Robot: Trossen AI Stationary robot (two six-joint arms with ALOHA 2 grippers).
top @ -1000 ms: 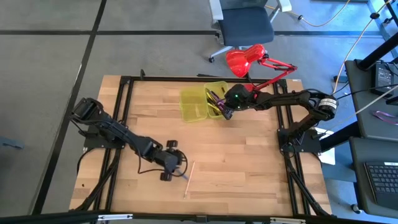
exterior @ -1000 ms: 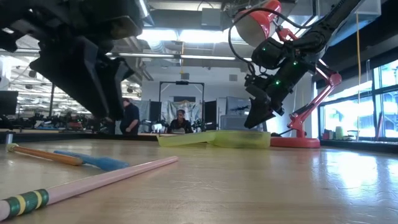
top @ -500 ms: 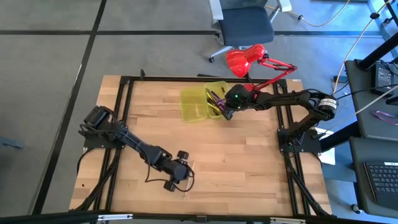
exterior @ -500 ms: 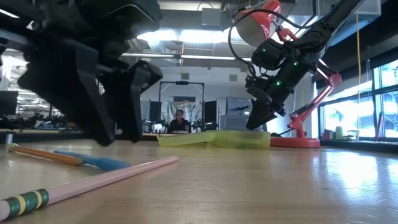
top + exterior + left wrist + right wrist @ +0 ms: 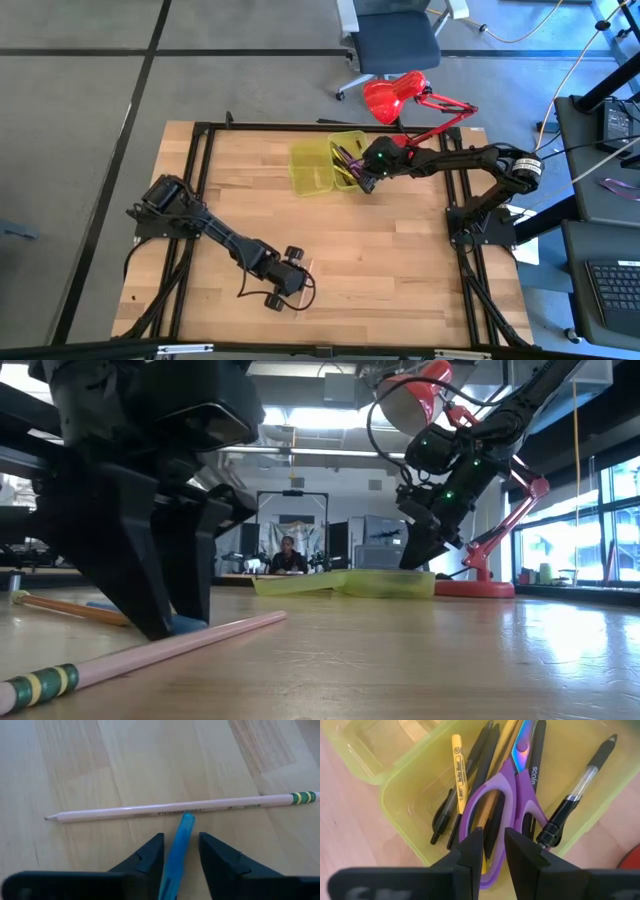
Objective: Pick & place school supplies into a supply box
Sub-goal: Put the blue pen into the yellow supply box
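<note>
Left gripper (image 5: pixel 180 852) low near the table's front edge, fingers apart astride blue pen (image 5: pixel 176 851) beside pink pencil (image 5: pixel 170 808). Next: close, lift, carry to supply box (image 5: pixel 312 168). Right gripper (image 5: pixel 492 850) over box, fingers slightly apart.

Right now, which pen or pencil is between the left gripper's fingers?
The blue pen. It sits between the left gripper's fingers; the pink pencil lies crosswise beyond them.

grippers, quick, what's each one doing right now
Left gripper: fingers either side of the blue pen on the table; gripped or not cannot be told.
Right gripper: slightly open, purple scissors' handle between its fingers, above the yellow-green box.
</note>
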